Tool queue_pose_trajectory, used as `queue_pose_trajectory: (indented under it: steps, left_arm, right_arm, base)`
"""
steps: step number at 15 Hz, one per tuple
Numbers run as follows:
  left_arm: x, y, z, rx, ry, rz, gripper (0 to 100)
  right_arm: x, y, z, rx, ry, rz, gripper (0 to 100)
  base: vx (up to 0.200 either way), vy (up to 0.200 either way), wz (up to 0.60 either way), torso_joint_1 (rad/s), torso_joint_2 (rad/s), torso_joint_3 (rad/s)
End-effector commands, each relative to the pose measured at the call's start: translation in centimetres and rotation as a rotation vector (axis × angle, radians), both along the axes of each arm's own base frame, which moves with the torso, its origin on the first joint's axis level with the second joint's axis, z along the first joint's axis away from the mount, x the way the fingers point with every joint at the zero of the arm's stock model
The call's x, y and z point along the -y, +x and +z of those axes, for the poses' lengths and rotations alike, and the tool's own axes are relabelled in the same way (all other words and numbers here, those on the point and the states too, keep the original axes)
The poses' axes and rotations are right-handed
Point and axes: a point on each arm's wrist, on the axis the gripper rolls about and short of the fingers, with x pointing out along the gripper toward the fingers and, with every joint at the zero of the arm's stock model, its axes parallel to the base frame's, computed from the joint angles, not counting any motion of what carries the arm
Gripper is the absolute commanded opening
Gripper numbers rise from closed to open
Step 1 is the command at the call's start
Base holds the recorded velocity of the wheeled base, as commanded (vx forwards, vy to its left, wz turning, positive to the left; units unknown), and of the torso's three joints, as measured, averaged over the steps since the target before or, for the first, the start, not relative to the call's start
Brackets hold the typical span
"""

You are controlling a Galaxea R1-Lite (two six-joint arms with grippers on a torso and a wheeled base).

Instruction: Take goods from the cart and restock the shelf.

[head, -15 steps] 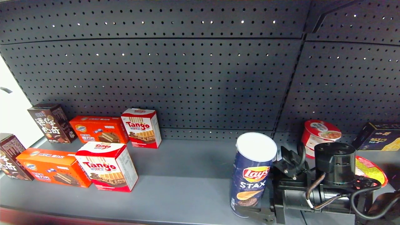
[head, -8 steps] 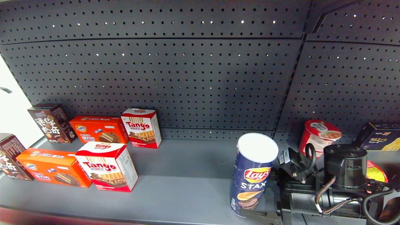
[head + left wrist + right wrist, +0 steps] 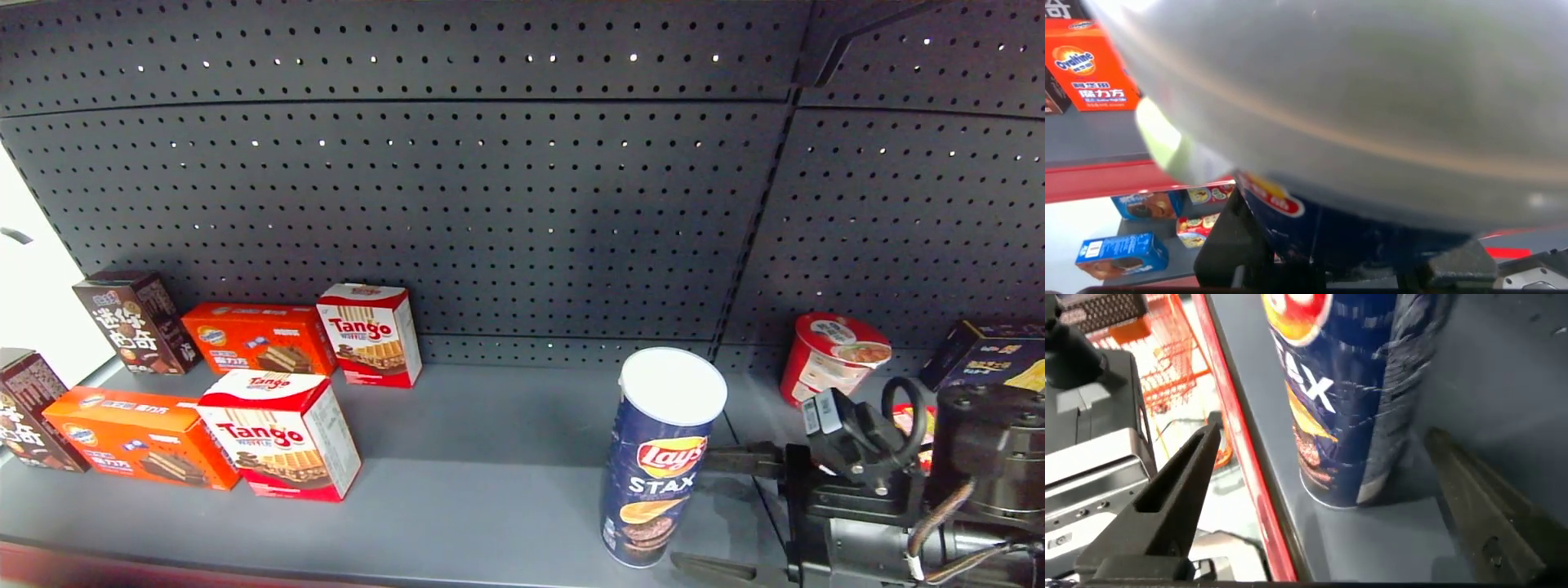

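**Right gripper backs off the standing can**

Over the last second the right gripper [image 3: 692,510] has slid back to the robot's right along the grey metal shelf [image 3: 490,425]. This has uncovered more of the red-lidded noodle cup [image 3: 833,353] behind it. The tall blue cylindrical crisp can with a white lid [image 3: 663,457] has kept its spot. That crisp can stands upright near the shelf's front edge, well apart from the red-and-white and orange snack boxes [image 3: 282,433] at the left. The right arm lies low and level over the shelf. Its fingers are released and spread wide, the tips on either side of the can's lower right flank with gaps showing. The left gripper [image 3: 1339,255] is clamped on a second can [image 3: 1372,224], blue with a pale translucent lid.
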Motion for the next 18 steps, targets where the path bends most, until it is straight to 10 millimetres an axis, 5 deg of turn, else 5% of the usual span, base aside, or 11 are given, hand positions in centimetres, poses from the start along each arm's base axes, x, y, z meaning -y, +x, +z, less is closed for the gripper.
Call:
queue_pose_trajectory:
  steps: [1, 8, 12, 18]
  left_arm:
    - [0.0, 0.0, 0.0, -0.003, 0.001, -0.001, 0]
    - [-0.2, -0.5, 1.6, 0.055, -0.007, -0.027, 0]
    - [-0.2, 1.1, 6.7, 0.031, -0.004, -0.218, 0]
    - [2.3, 6.8, 10.8, -0.048, 0.004, -0.482, 0]
  right_arm:
    - [1.1, -1.2, 3.2, 0.095, 0.052, -0.029, 100]
    - [4.2, -7.4, 9.1, 0.052, -0.019, -0.144, 100]
    - [7.0, -11.9, 9.4, 0.047, -0.047, -0.216, 100]
    - [8.5, -13.9, 8.6, 0.010, 0.040, -0.329, 100]
  base:
    - [0.000, 0.000, 0.00, 0.000, 0.00, 0.000]
    - [0.000, 0.000, 0.00, 0.000, 0.00, 0.000]
    - [0.000, 0.000, 0.00, 0.000, 0.00, 0.000]
    - [0.000, 0.000, 0.00, 0.000, 0.00, 0.000]
